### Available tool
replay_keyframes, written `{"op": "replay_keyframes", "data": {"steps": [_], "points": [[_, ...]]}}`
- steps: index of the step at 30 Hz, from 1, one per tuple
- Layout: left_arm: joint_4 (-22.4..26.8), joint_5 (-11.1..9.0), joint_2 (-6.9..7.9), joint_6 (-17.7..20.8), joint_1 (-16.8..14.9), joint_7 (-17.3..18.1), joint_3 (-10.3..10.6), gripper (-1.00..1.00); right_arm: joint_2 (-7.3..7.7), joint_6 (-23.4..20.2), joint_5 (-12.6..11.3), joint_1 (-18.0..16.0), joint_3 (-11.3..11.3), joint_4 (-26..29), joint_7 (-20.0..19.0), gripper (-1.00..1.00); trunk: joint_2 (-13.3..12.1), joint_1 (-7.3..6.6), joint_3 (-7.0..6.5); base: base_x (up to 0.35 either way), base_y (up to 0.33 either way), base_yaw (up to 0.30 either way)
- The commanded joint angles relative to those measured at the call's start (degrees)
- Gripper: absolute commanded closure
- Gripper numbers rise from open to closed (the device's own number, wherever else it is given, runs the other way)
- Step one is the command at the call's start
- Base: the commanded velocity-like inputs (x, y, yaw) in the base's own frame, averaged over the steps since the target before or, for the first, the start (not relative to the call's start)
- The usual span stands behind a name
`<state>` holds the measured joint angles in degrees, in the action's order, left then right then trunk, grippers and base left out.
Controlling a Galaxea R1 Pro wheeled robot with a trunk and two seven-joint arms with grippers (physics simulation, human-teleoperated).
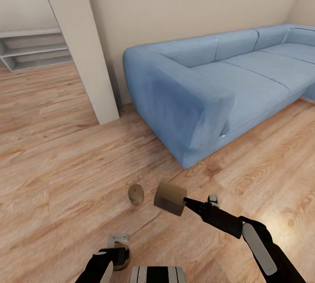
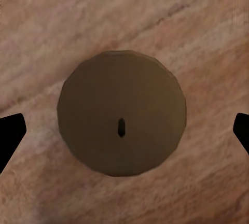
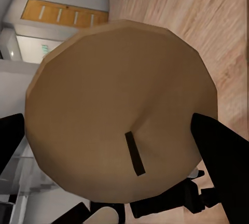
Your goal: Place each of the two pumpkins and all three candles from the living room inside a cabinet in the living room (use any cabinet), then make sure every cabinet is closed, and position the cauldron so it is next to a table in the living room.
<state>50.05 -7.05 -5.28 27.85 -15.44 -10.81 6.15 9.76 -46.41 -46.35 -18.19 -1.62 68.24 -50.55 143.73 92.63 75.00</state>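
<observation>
Three tan cylindrical candles are in sight. One candle (image 1: 170, 197) (image 3: 114, 110) hangs tilted above the wooden floor, with my right gripper (image 1: 188, 203) (image 3: 114, 141) shut on it. A second candle (image 1: 136, 194) stands alone on the floor just left of it. The third candle (image 1: 124, 258) (image 2: 122, 112) stands on the floor right under my left gripper (image 1: 114, 254) (image 2: 124, 133), which is open with its fingertips (image 2: 10, 136) wide apart on either side, not touching it. The pumpkins, cabinet, cauldron and table are out of view.
A blue sectional sofa (image 1: 210, 86) fills the right half, its arm close to the held candle. A white wall pillar (image 1: 83, 47) stands at the left, with grey shelves (image 1: 30, 49) beyond it. Bare wooden floor (image 1: 57, 173) spreads to the left.
</observation>
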Motion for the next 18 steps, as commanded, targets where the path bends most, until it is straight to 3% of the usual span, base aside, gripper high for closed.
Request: {"op": "replay_keyframes", "data": {"steps": [1, 18], "points": [[-0.05, -0.01, 0.00, -0.57, 0.01, 0.00, 0.00, -1.00, 0.00, -0.08, -0.09, -0.02, -0.01, -0.01, 0.00, 1.00, 0.02, 0.02, 0.23, 0.000, 0.000, 0.000], [-0.13, 0.02, 0.01, -1.83, 0.02, 0.00, 0.12, -1.00, -0.09, -0.08, 0.29, 0.00, -0.13, -0.03, 0.25, 1.00, 0.24, 0.46, 3.99, 0.000, 0.000, 0.000]]}}
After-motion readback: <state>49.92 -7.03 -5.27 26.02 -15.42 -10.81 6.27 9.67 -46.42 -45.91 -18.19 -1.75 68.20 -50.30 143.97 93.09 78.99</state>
